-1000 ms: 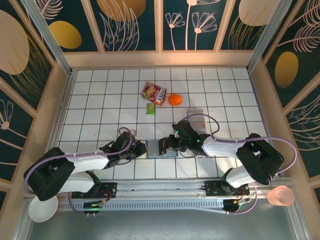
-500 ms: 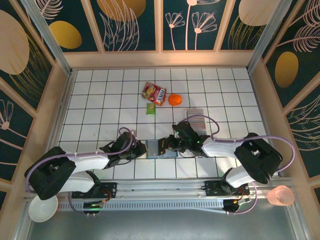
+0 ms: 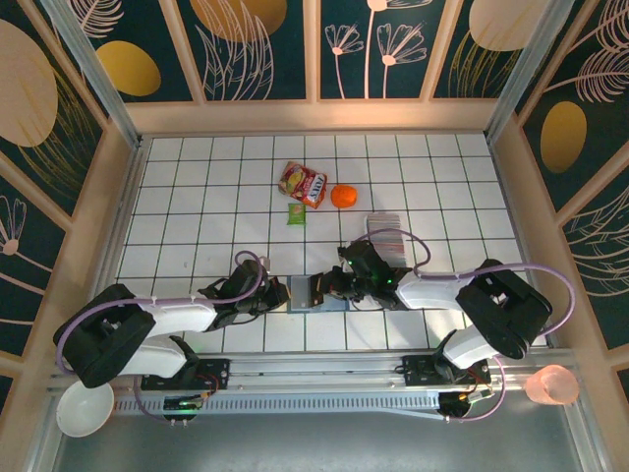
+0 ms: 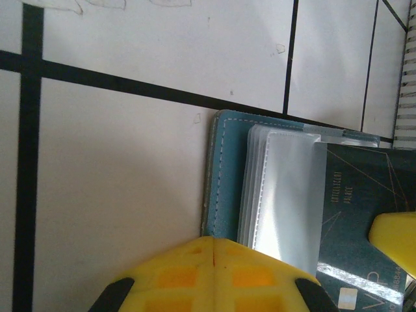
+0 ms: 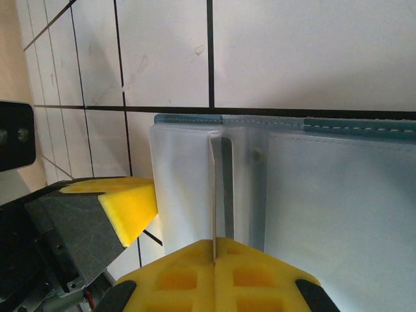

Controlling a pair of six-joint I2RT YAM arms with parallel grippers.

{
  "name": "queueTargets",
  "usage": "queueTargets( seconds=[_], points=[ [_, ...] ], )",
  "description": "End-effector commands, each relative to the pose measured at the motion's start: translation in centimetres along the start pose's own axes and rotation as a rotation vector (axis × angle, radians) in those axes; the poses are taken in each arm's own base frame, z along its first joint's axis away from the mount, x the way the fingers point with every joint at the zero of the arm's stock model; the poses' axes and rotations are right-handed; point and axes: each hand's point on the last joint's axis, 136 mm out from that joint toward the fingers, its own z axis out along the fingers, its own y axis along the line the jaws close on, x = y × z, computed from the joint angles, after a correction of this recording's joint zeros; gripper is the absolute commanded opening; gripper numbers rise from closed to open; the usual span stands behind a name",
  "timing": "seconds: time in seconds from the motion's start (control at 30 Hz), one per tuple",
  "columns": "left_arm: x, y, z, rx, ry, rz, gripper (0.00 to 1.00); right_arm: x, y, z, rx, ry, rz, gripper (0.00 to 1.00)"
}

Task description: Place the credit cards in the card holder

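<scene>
Your right gripper [image 5: 214,243], clenched on a dark credit card [image 4: 354,214], meets the card holder [image 4: 227,175] edge-on; left gripper [image 4: 213,243], clenched empty, flanks its opposite side.

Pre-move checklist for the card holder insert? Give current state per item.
1. Right gripper grip on dark card: ok, shut on its edge.
2. Dark card seated in a clear sleeve of the card holder: cannot tell; a sleeve overlaps one edge and the depth is hidden.
3. Left gripper pinning the holder: cannot tell; it is shut at the holder's near edge.
4. Clearance between grippers: cannot tell; they are very close over the holder.
5. Remaining credit cards: ok, stacked on the far side of the holder.
</scene>
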Motion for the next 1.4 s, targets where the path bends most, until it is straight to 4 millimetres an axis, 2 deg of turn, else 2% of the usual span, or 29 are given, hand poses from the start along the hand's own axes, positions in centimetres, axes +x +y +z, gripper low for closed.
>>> queueTargets(
  seconds=[0.0,0.17,0.23,0.3,0.47,0.77,0.93,1.13,1.37],
  points=[
    [0.4,-0.5,0.2,0.021,0.022,0.018,0.01,0.8,-0.2,0.4,-0.012,0.026,0.024,0.00],
    [0.5,-0.3,0.1,0.019,0.021,0.014,0.01,0.5,-0.3,0.5,-0.007,0.008,0.037,0.00],
    [0.4,-0.2,0.0,0.019,0.016,0.011,0.01,0.6,-0.3,0.7,0.008,0.013,0.028,0.05],
    [0.4,-0.2,-0.2,0.020,0.012,0.011,0.00,0.5,-0.5,0.8,0.045,0.017,0.011,0.15],
    [0.5,-0.1,-0.3,0.021,0.010,0.011,0.00,-0.1,-1.3,0.3,0.145,-0.011,-0.034,0.30],
    [0.6,-0.1,-0.4,0.028,0.011,0.014,0.00,-0.7,-2.3,-0.3,0.320,-0.023,-0.120,0.38],
    [0.6,-0.1,-0.4,0.028,0.010,0.013,0.00,-0.6,-2.2,-0.3,0.343,-0.019,-0.146,0.39],
    [0.6,-0.1,-0.3,0.030,0.014,0.012,0.00,0.1,-1.7,0.9,0.347,0.014,-0.168,0.35],
    [0.8,0.1,-0.3,0.026,0.018,0.009,0.00,0.5,-0.1,2.3,0.341,0.032,-0.213,0.32]
  ],
)
